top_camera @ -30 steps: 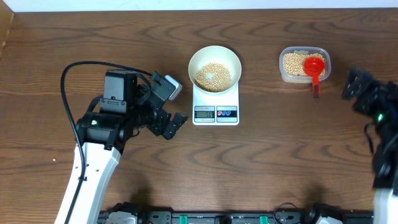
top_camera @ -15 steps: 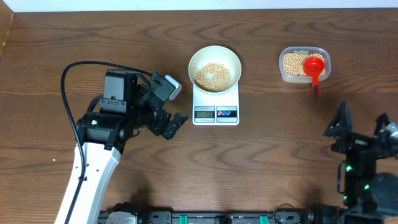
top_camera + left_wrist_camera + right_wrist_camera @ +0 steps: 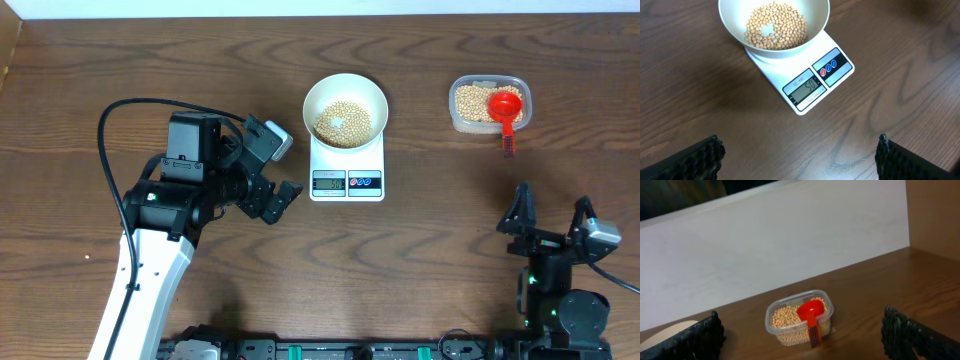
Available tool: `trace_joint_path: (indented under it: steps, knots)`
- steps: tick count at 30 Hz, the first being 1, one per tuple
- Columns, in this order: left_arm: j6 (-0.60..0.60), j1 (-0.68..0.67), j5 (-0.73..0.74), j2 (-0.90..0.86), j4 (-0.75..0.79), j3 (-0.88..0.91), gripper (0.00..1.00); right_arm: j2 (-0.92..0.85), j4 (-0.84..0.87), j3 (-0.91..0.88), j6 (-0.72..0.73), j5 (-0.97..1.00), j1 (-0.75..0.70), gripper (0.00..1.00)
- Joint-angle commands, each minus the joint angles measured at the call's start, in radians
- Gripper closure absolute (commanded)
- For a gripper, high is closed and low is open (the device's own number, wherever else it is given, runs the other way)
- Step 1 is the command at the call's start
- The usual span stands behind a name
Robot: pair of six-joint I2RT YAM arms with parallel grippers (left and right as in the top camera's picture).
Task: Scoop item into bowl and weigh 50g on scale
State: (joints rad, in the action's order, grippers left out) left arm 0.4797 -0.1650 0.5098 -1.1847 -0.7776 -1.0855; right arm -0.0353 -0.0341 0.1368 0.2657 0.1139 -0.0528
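Observation:
The white bowl [image 3: 345, 108] stands on the white scale [image 3: 347, 168] at the table's middle, with tan beans [image 3: 343, 122] inside. In the left wrist view the bowl [image 3: 815, 25] holds the beans [image 3: 775, 26], and the scale's display [image 3: 808, 86] reads 50. My left gripper [image 3: 283, 172] hovers open just left of the scale, nothing between its fingers [image 3: 705, 157]. My right gripper [image 3: 551, 212] is open near the front right, pointing at a clear container [image 3: 800, 317] with nothing in its jaws.
The clear plastic container [image 3: 488, 103] of beans sits at the back right, with a red scoop [image 3: 506, 110] lying in it, its handle over the near rim. A white wall [image 3: 790, 245] backs the table. The left arm's black cable [image 3: 110, 120] loops over the left side.
My right arm has pulled back from the right edge toward the front of the table and now faces the container. The left arm, bowl and scale have not moved.

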Motion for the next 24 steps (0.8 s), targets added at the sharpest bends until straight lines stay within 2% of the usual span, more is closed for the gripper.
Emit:
trace_joint_path:
  steps: [1,9,14,24]
  knots:
    - [0.018,-0.002,-0.005,-0.005,0.0,-0.024,0.01,0.031,0.005,-0.048,-0.012,0.019,0.01,0.01]
    - [0.018,-0.002,-0.005,-0.005,0.0,-0.024,0.01,0.031,-0.028,-0.132,-0.012,0.038,0.048,0.01]
    - [0.018,-0.002,-0.005,-0.005,0.0,-0.024,0.01,0.031,-0.028,-0.132,-0.085,0.034,0.056,0.01]
    - [0.018,-0.002,-0.005,-0.005,0.0,-0.024,0.01,0.031,-0.026,-0.132,-0.088,0.034,0.055,0.01]
